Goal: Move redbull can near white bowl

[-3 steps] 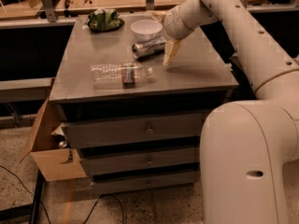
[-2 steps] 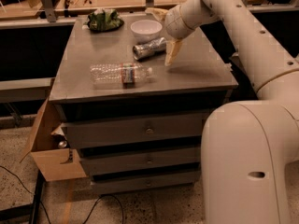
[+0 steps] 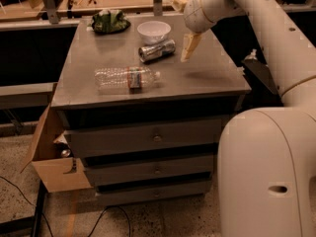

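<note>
The claw [image 3: 189, 47] hangs just right of the can [image 3: 157, 51], a little higher and farther from it than a second ago, holding nothing. It is spread wide open. The can lies unmoved on its side, just in front of the bowl [image 3: 154, 31]. The arm [image 3: 256, 14] is cut off by the top edge.

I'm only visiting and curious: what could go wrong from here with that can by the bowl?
The redbull can lies on its side just in front of the white bowl, so it might roll. The end effector hangs close beside one end of the can; a careless move could knock it toward the water bottle.
</note>
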Available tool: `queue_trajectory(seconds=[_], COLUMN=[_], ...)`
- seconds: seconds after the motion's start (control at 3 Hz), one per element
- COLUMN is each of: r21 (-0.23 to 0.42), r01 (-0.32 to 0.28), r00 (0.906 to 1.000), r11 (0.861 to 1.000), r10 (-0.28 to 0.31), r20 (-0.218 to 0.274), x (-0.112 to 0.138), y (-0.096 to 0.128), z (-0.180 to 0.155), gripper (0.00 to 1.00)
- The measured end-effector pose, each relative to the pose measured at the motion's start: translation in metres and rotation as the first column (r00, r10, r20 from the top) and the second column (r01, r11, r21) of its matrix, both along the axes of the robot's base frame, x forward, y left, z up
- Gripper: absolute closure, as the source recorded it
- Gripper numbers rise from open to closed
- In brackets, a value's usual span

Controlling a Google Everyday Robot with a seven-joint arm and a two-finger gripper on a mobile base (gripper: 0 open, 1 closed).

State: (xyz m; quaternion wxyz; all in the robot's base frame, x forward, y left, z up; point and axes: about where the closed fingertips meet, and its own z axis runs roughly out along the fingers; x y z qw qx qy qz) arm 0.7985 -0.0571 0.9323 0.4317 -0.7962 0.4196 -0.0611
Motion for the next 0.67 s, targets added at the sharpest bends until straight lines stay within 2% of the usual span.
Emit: queue_trajectory(seconds=[0.33, 0.67], r21=[-0.005, -0.005], r01=[0.067, 0.071], r00=[0.9976, 0.9974], r11=[0.998, 0.997], r10=[-0.067, -0.07], r20=[0.016, 0.016], x=[0.0003, 0.0002], y=[-0.0292, -0.0306], z=[0.0139, 0.0142], gripper=[0.0, 0.0])
